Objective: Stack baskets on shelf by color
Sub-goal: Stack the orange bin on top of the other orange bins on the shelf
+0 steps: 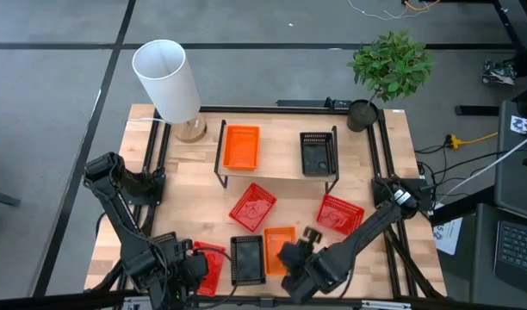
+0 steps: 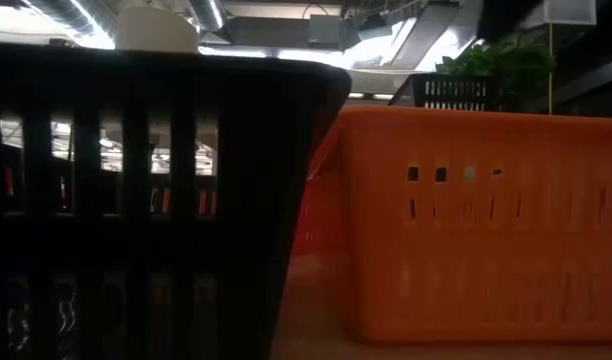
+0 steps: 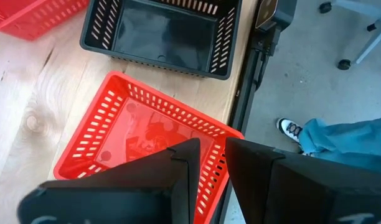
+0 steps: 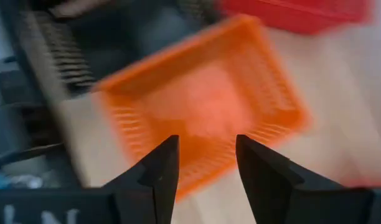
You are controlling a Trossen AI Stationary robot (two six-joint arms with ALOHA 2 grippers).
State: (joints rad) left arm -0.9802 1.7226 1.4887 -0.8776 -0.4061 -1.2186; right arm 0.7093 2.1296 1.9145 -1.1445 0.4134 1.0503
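On the shelf (image 1: 276, 176) stand an orange basket (image 1: 239, 146) and a black basket (image 1: 319, 153). Two red baskets (image 1: 252, 207) (image 1: 339, 213) lie on the table before it. Along the near edge sit a red basket (image 1: 210, 269), a black basket (image 1: 247, 258) and an orange basket (image 1: 279, 248). My left gripper (image 1: 193, 263) hovers part open over the near red basket (image 3: 134, 134). My right gripper (image 1: 305, 243) hovers open over the near orange basket (image 4: 203, 93), touching nothing. My left gripper is above the red basket's side wall (image 3: 210, 177) near a corner, touching nothing. The fingers slant down from the table's near side. Whether the basket's bottom rests on the table I cannot tell.
A white lamp (image 1: 167, 79) on a wooden foot stands at the far left corner, a potted plant (image 1: 388, 65) at the far right. In the low view the near black basket (image 2: 136, 200) and orange basket (image 2: 476, 220) fill the foreground. A person's shoe (image 3: 291, 129) shows beyond the table's edge.
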